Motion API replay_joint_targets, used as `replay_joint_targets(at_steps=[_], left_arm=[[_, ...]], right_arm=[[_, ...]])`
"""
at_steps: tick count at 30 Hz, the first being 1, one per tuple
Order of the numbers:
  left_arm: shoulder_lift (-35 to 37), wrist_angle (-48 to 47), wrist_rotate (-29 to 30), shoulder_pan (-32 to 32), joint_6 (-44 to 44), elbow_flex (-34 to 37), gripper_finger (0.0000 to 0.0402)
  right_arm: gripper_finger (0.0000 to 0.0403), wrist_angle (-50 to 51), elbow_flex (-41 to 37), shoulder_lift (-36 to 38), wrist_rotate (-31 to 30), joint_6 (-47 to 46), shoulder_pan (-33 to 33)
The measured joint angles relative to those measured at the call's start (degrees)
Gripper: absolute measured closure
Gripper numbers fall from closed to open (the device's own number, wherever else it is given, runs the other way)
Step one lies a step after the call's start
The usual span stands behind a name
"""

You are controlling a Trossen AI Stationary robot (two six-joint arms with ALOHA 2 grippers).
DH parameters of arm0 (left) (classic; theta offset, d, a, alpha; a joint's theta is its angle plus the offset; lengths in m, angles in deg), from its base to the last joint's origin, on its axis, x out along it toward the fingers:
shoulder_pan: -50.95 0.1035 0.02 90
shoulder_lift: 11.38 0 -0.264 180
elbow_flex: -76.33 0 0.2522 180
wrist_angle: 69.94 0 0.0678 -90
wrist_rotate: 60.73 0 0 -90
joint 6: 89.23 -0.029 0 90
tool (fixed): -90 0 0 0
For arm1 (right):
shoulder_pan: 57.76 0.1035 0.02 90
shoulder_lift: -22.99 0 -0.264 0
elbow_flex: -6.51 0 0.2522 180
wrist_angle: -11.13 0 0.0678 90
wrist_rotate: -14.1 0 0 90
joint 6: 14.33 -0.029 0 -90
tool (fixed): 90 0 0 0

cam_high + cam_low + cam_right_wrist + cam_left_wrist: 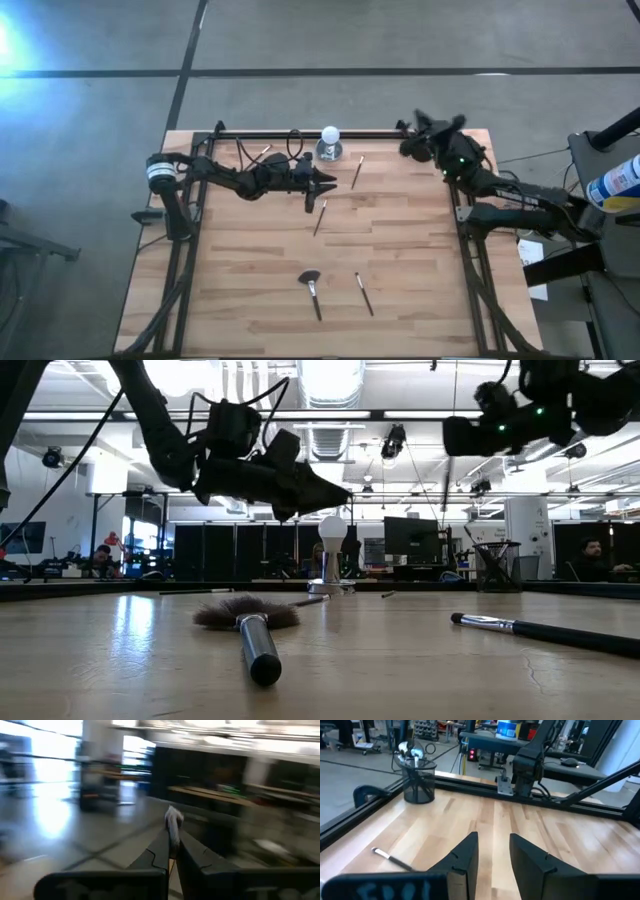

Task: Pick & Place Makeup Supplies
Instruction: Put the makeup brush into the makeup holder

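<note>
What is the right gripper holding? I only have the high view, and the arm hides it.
Observer: The right wrist view shows the right gripper shut on a brush, its pale bristles past the fingertips.
Operator: Is the left one carrying anything?
Observer: No. In its wrist view the left gripper is open, with bare table between the fingers.
Operator: Where is the cup?
Observer: The left wrist view shows the cup by the table's edge rail, with brushes standing in it.
</note>
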Motion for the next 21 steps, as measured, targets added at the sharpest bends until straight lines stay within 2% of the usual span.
replay_joint_targets(at_steps=[4,10,12,21], left_arm=[[0.0,0.6,0.0,0.2,-0.1,0.5,0.0298],[0.1,0.8,0.0,0.2,0.0,0.7,0.0298],[0.1,0.8,0.0,0.3,0.1,0.8,0.0298],[0.1,1.0,0.0,0.3,0.1,1.4,0.0298]], right_arm=[[0.039,2.2,0.0,2.2,-12.1,0.1,-0.5],[0.039,2.7,0.0,-1.2,-19.4,-1.3,-3.0],[0.039,2.8,0.0,-2.9,-21.3,-1.8,-3.8],[0.039,5.4,0.0,-10.0,-22.6,-8.9,-6.3]])
